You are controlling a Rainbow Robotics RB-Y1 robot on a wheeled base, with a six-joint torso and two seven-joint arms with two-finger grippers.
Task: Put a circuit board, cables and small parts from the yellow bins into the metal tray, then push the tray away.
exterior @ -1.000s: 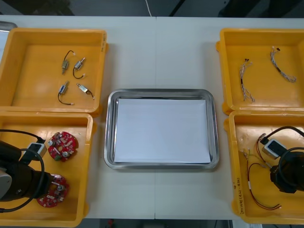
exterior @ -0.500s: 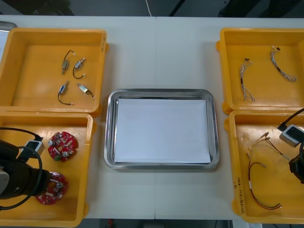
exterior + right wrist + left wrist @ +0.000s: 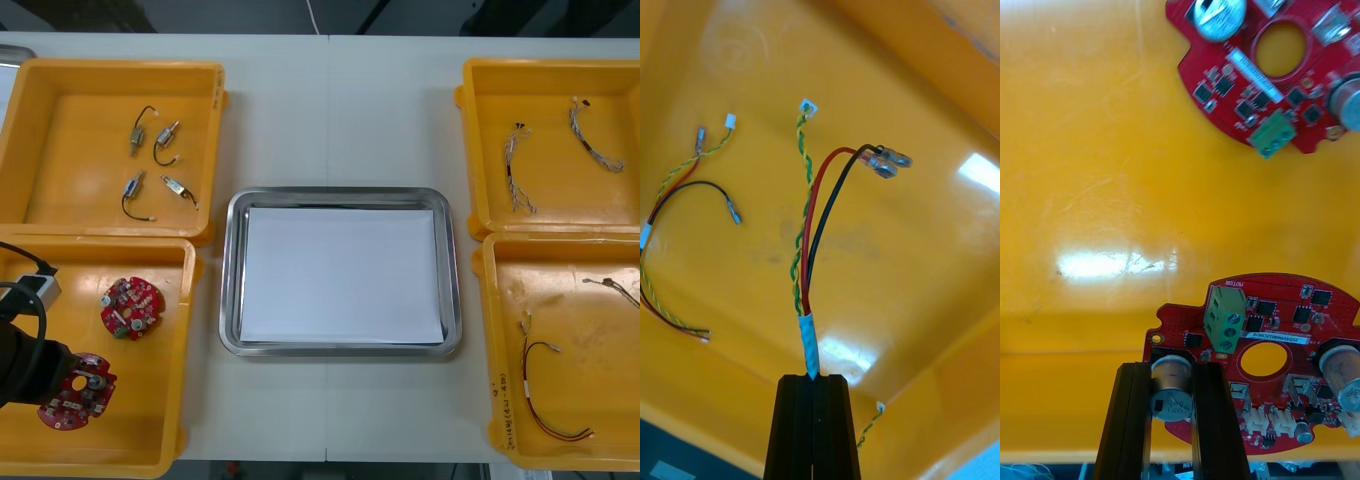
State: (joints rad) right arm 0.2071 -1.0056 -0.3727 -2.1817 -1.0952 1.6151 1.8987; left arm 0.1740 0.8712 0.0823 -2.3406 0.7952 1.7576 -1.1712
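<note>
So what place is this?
Probably an electronics bench: yellow bins of circuit boards and cables flank a metal tray; above the near bins the left gripper holds a board, the right gripper a cable.

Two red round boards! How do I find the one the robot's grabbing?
Look in the yellow bin at the near left corner of the table. The held board is the one nearer the robot, with the left gripper shut on its metal cylinder; the other board lies free beyond it.

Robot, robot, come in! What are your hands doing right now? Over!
Left gripper shut on circuit board, over near left bin. Right gripper shut on red and yellow cable. Metal tray holds nothing yet.
</note>
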